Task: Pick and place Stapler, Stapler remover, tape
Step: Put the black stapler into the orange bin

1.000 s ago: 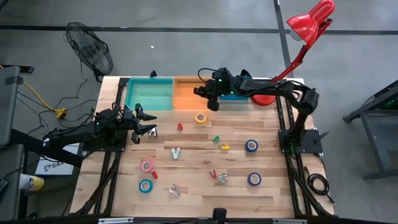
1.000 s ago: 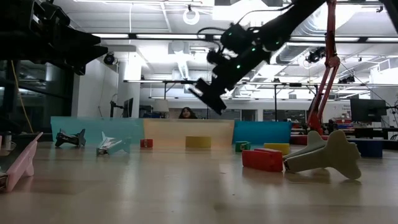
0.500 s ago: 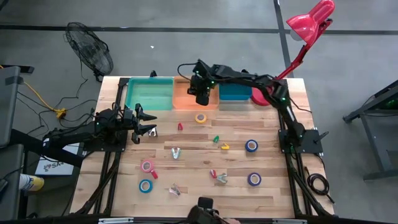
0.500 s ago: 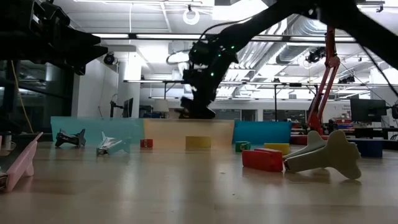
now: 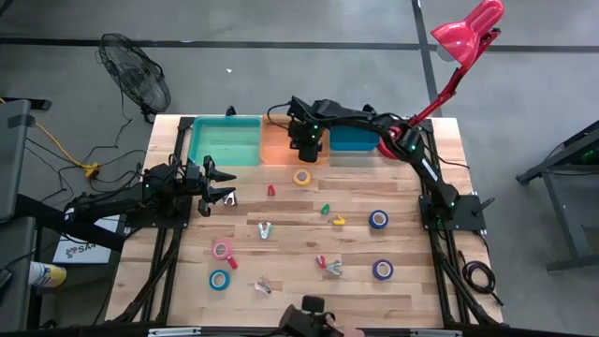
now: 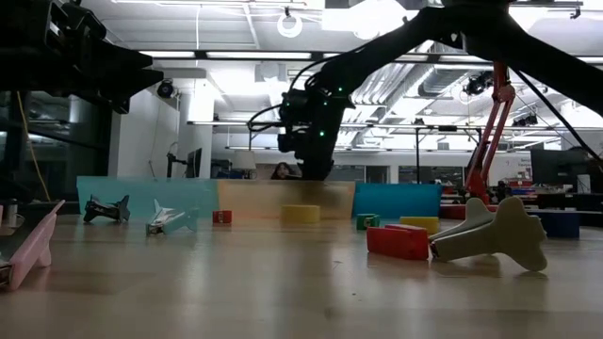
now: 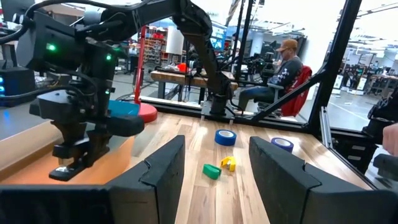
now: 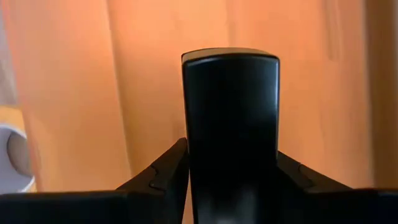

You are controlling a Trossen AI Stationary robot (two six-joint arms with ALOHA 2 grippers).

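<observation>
Over orange bin (image 5: 281, 145): stapler (image 8: 231, 124) between right tool (image 5: 305, 150) fingers.

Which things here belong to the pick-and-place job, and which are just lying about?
Job: stapler in the right gripper, above the orange bin; yellow tape; blue tape; pink tape; staple remover.
Lying about: fan; red lamp; small green piece.
</observation>
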